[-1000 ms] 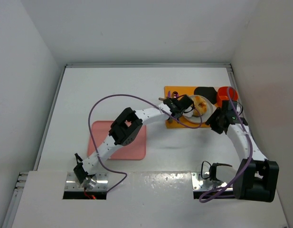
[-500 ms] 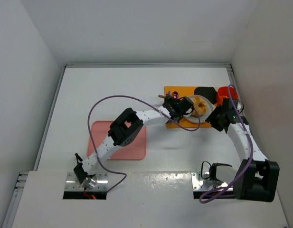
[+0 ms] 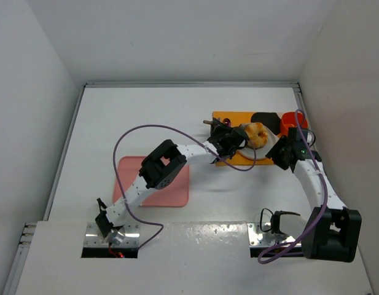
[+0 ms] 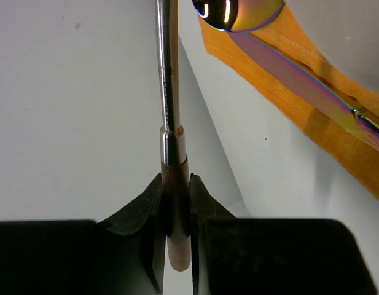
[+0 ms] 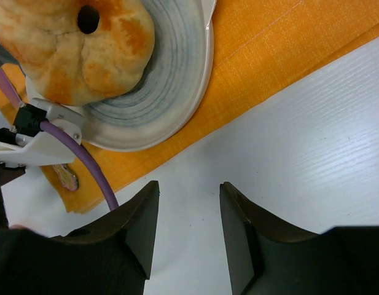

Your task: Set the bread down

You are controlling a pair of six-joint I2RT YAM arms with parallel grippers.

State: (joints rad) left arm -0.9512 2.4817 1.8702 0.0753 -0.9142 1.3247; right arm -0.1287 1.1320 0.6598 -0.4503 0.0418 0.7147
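The white table (image 3: 146, 117) carries a pink mat (image 3: 177, 193) at near left and an orange mat (image 3: 231, 117) at far right. On the orange mat sits a white plate (image 5: 183, 80), and the bread (image 5: 78, 52) rests on the plate's left part, a small dark hole in its top. The left gripper (image 4: 175, 184), just left of the bread, is clenched on the wooden handle of a metal utensil (image 4: 168, 92). The right gripper (image 5: 189, 187) hangs released and empty over bare table by the mat's near edge. An iridescent spoon (image 4: 287, 74) lies on the orange mat.
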